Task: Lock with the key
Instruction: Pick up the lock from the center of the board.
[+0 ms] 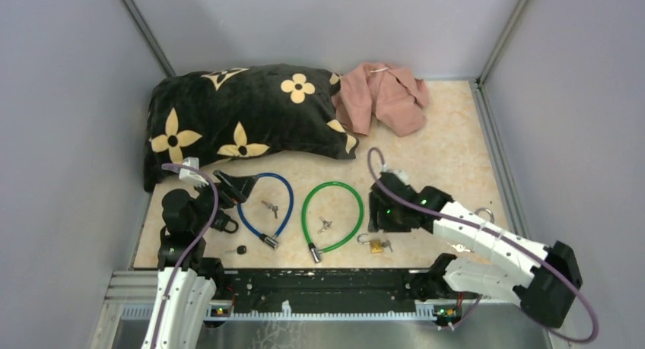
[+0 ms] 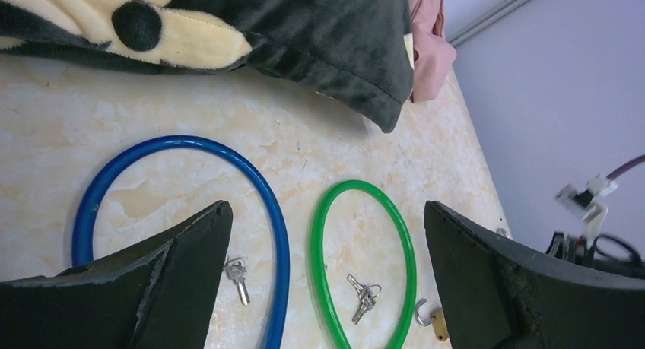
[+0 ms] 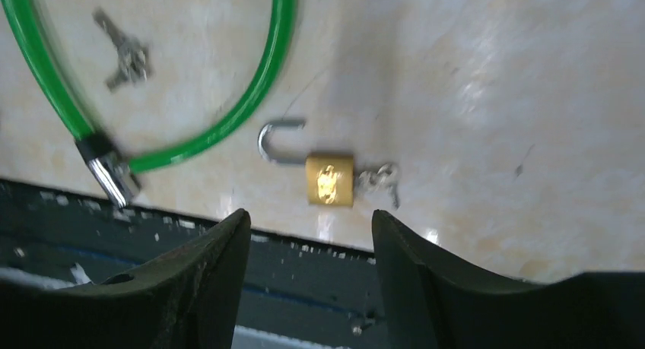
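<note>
Top view: the brass padlock [image 1: 376,246] lies on the worktop [image 1: 456,136] near its front edge, just to the right of the green cable lock [image 1: 332,212] and just in front of the right pincer [image 1: 386,210].

Right wrist view: the right pincer [image 3: 310,227] stands open, its fingers [image 3: 217,250] apart with nothing between them. The padlock [image 3: 330,180] rests on the worktop just beyond the fingertips, in line with the gap and untouched. Its shackle [image 3: 275,140] is swung open toward the green cable lock [image 3: 228,128]. A small bunch of keys [image 3: 378,179] touches the opposite end of the body; blur hides whether one sits in the keyhole.

Left wrist view: the left pincer [image 2: 327,212] is fully open and empty, above the back left edge of the blue cable lock [image 2: 175,147] and left of the green cable lock [image 2: 363,265], well apart from the padlock [image 2: 440,324]. A loose key set lies inside each loop [image 2: 237,277] [image 2: 363,296].
</note>
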Motion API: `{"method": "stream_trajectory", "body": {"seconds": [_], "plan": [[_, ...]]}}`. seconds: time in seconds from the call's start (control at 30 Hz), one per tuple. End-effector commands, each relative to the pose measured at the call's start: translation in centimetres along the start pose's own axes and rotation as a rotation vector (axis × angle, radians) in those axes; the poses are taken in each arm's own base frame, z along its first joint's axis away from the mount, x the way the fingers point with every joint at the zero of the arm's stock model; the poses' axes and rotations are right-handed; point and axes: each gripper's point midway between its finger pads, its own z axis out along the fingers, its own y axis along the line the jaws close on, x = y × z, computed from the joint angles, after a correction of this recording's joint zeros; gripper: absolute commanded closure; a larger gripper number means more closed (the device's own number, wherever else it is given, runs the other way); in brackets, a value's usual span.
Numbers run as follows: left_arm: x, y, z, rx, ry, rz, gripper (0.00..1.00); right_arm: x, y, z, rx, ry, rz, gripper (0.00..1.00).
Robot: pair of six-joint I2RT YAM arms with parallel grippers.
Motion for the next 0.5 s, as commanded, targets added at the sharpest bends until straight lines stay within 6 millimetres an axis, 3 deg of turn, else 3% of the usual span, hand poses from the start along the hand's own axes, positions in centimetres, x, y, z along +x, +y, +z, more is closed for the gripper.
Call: {"method": "stream_trajectory", "body": {"seconds": [0.0, 0.13, 0.33, 0.47], "plan": [[-0.7, -1.0, 0.0, 0.053, -0.036, 0.025, 0.01, 5.9, 1.2, 0.6, 0.102, 0.115, -0.036, 0.4], [-0.6, -1.1, -0.1, 0.059, -0.026, 0.033, 0.02, 8.0, 1.2, 2.7, 0.191, 0.167, -0.111, 0.35], [-0.3, -2.0, -0.3, 0.1, 0.001, 0.041, 0.01, 7.9, 1.4, 3.9, 0.172, 0.136, -0.128, 0.3], [-1.6, -3.6, -1.0, 0.142, -0.036, 0.059, 0.01, 8.7, 2.7, 5.6, 0.058, 0.134, -0.104, 0.31]]}}
